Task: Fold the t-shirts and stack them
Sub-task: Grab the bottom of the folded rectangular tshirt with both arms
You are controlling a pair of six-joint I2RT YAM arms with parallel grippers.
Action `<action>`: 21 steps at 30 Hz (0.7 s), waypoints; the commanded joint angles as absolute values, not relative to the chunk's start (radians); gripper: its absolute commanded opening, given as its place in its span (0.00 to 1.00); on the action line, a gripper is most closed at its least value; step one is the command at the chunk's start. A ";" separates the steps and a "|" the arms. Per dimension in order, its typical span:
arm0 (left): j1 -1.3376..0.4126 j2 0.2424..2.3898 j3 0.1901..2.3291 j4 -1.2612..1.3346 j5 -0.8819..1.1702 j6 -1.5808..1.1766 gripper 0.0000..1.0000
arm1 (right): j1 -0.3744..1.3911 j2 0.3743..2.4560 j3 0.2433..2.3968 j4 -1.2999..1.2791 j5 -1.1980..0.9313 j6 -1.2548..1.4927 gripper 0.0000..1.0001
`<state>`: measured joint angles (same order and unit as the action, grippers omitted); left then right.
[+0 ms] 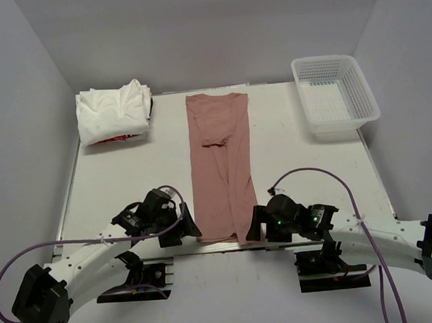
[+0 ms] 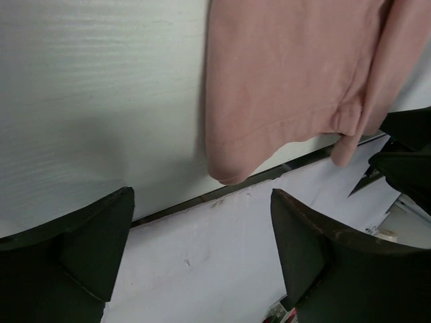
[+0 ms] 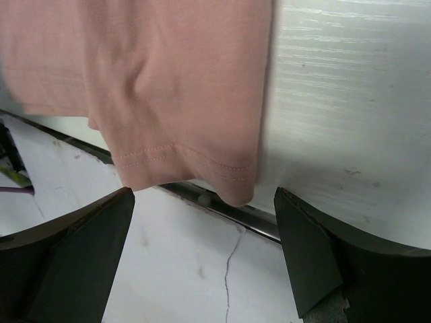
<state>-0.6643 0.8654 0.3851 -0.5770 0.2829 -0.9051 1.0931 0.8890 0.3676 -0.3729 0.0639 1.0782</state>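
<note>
Top external: pink shirt (image 1: 222, 168) folded lengthwise; crosswise folds, stacking remain. Both jaws gape empty at the near edge.

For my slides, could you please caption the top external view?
Left claw and right claw, open, flank the pink t-shirt at its near hem; white t-shirts far left.

Partly hidden from us
We see only a red sliver (image 1: 115, 140) under the white t-shirts (image 1: 113, 113); both wrist views crop the pink t-shirt (image 2: 289, 81).
</note>
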 commanded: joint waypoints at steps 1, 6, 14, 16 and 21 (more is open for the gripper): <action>-0.683 0.896 0.374 -0.542 0.301 -0.908 0.90 | 1.092 0.902 0.336 -0.357 0.052 1.094 0.90; -0.724 0.977 0.374 -0.453 0.301 -0.908 0.78 | 1.092 0.936 0.339 -0.356 0.063 1.081 0.90; -0.767 1.144 0.383 -0.368 0.278 -0.908 0.58 | 1.088 0.986 0.354 -0.409 0.155 1.100 0.90; -0.776 1.169 0.383 -0.359 0.278 -0.908 0.44 | 1.088 0.994 0.359 -0.428 0.161 1.100 0.81; -0.796 1.183 0.406 -0.348 0.267 -0.908 0.07 | 1.088 0.988 0.347 -0.335 0.106 1.043 0.36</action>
<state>-0.7841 1.1755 0.3946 -0.3393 0.3180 -0.9264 1.0885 0.9833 0.3710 -0.3325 0.1009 1.0805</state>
